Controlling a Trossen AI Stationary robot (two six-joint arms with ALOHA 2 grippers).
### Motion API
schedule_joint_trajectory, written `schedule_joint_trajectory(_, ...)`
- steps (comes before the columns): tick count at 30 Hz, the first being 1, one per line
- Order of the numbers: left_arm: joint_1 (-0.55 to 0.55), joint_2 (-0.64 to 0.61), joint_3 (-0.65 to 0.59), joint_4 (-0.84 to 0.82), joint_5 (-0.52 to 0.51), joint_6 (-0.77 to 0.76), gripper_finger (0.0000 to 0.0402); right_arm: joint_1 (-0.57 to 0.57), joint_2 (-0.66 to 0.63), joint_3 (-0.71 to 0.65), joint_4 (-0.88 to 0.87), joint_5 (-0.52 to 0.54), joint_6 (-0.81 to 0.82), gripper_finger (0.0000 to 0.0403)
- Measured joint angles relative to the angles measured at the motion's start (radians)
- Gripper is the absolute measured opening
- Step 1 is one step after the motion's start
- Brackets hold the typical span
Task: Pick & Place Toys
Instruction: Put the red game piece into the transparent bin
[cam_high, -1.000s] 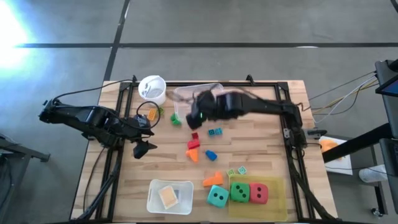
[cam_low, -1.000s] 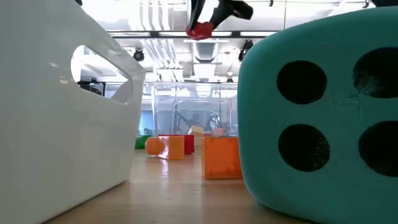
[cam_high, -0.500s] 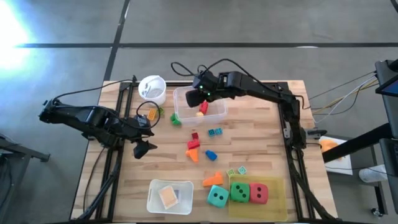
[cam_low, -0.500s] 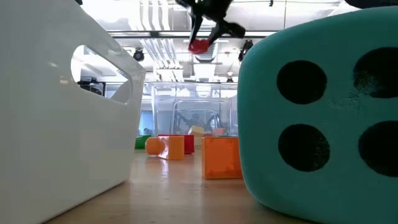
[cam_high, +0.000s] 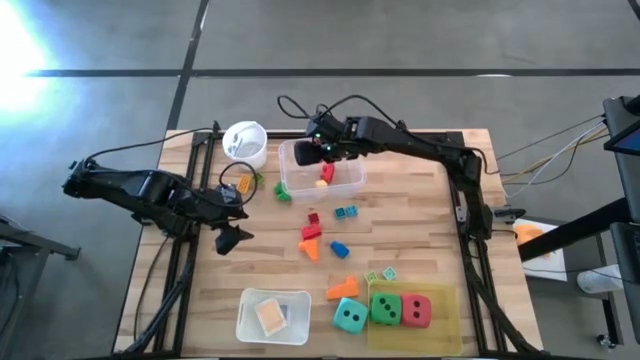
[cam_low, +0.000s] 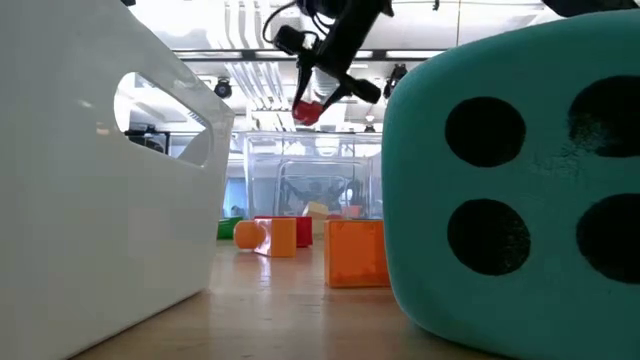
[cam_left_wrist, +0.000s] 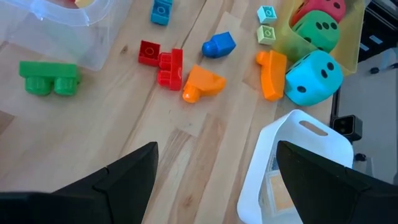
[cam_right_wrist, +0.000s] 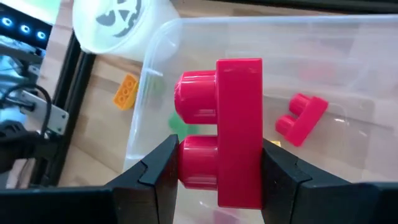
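Red block held over the tub

The right end effector (cam_right_wrist: 217, 165) is clamped on a red studded plastic block (cam_right_wrist: 224, 134) above the clear plastic tub (cam_high: 350, 182); released off-centre, it could strike the rim and bounce onto the tabletop (cam_high: 420, 240). The left end effector (cam_left_wrist: 214, 168) waits, fingers apart.

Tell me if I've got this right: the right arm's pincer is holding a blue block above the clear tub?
Not quite: the block is red, not blue. The right wrist view shows the right pincer closed on it, above the clear tub.
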Motion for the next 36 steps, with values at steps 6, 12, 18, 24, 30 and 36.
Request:
schedule_joint_trajectory(6, 0.0, 0.0, 0.0, 0.01, 0.0, -0.001, 0.033, -0.033, -0.003, -0.039, 0.097, -0.053, 0.023, 0.0154)
schedule_joint_trajectory(12, 0.0, 0.0, 0.0, 0.011, 0.0, -0.005, 0.033, -0.03, -0.002, -0.116, 0.124, -0.087, 0.045, 0.0153)
schedule_joint_trajectory(18, 0.0, 0.0, 0.0, 0.011, 0.0, -0.006, 0.033, -0.027, -0.002, -0.184, 0.196, -0.096, 0.05, 0.0153)
schedule_joint_trajectory(24, 0.0, 0.0, 0.0, 0.011, 0.0, -0.008, 0.033, -0.026, -0.002, -0.25, 0.272, -0.109, 0.044, 0.0153)
schedule_joint_trajectory(30, 0.0, 0.0, 0.0, 0.01, 0.0, -0.008, 0.033, -0.027, -0.002, -0.301, 0.283, -0.125, 0.045, 0.0153)
schedule_joint_trajectory(36, 0.0, 0.0, 0.0, 0.01, 0.0, -0.008, 0.033, -0.035, -0.002, -0.32, 0.285, -0.127, 0.038, 0.0153)
